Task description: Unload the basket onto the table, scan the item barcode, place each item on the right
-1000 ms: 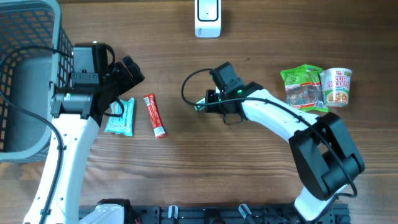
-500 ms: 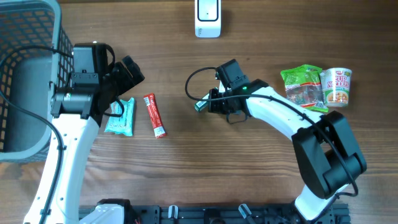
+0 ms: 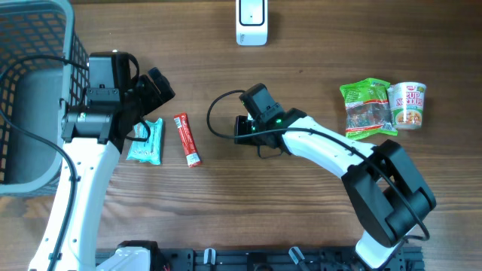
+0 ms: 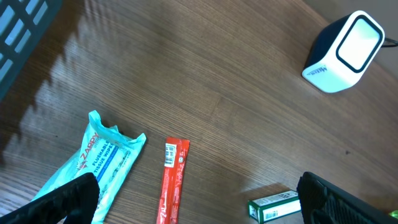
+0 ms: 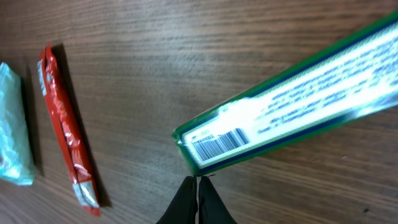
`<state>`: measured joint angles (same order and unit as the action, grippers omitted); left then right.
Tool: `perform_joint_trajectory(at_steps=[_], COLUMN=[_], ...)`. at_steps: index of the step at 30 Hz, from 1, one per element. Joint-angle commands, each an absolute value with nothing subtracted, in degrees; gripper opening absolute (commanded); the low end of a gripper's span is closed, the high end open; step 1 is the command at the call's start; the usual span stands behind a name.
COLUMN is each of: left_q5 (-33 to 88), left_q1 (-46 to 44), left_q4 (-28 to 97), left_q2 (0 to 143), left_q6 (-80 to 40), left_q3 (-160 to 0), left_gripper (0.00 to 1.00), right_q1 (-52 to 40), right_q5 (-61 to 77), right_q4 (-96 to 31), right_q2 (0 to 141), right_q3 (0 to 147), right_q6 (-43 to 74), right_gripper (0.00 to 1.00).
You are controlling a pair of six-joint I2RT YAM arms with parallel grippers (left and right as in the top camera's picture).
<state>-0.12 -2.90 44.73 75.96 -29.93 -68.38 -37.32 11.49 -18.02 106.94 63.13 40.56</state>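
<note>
A green and white box (image 5: pixel 292 106) lies on the wooden table, its barcode (image 5: pixel 217 140) facing up near its left end. My right gripper (image 5: pixel 199 180) is shut with nothing between its fingers, its tips against the box's lower left corner. In the overhead view the right gripper (image 3: pixel 239 128) covers most of the box. The left wrist view shows the box (image 4: pixel 273 207) by my right finger. The white scanner (image 3: pixel 251 22) stands at the table's back edge. My left gripper (image 3: pixel 151 105) hangs open over the left side, holding nothing.
A red stick packet (image 3: pixel 187 139) and a teal tissue pack (image 3: pixel 145 141) lie left of the box. A green snack bag (image 3: pixel 365 109) and a cup of noodles (image 3: pixel 407 104) sit at the right. A grey basket (image 3: pixel 30 90) fills the far left.
My right gripper, still shut, has swung left toward the red packet, and the box's end that showed beside it is now under it in the overhead view. The left arm has not moved.
</note>
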Motion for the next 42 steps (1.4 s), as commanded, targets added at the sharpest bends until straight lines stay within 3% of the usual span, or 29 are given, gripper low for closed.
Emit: perform_joint_trajectory(at_steps=[1,13,20,25,27,31,33,34,42], left_q5=[0.12,0.12,0.12,0.12,0.12,0.12,0.12,0.12,0.12], left_q1=[-2.76,-2.76,-2.76,-2.76,-2.76,-2.76,-2.76,-2.76,-2.76], left_q4=[44.6,44.6,44.6,44.6,44.6,44.6,44.6,44.6,44.6], left_q2=[75.75,75.75,75.75,75.75,75.75,75.75,75.75,75.75,75.75], left_q6=[-30.46,-30.46,-30.46,-30.46,-30.46,-30.46,-30.46,-30.48,-30.46], left_q3=[-68.9,-68.9,-68.9,-68.9,-68.9,-68.9,-68.9,-68.9,-68.9], left_gripper=[1.0,1.0,1.0,1.0,1.0,1.0,1.0,1.0,1.0], right_q1=[-37.28,-37.43,-37.45,-36.64,-35.88,-33.28,-31.33,-30.11,-24.97], right_q5=[9.02,8.58,7.66,10.61,13.39,17.96,17.87,17.5,13.56], right_q4=[-17.37,-19.44,-14.98,-10.31,-10.79,-15.59,-19.2,-21.56,-30.65], right_q2=[107.81,107.81,108.99,108.31,106.98,102.0,98.45,96.77,96.27], right_q3=[62.61,62.61,62.59,63.13,64.12,66.72,66.87,66.87,64.99], right_q6=[40.47,40.73,42.37,37.1,31.55,19.14,12.8,8.25,-27.75], right_gripper=[0.04,0.04,0.04,0.08,0.13,0.34,0.63,0.68,0.66])
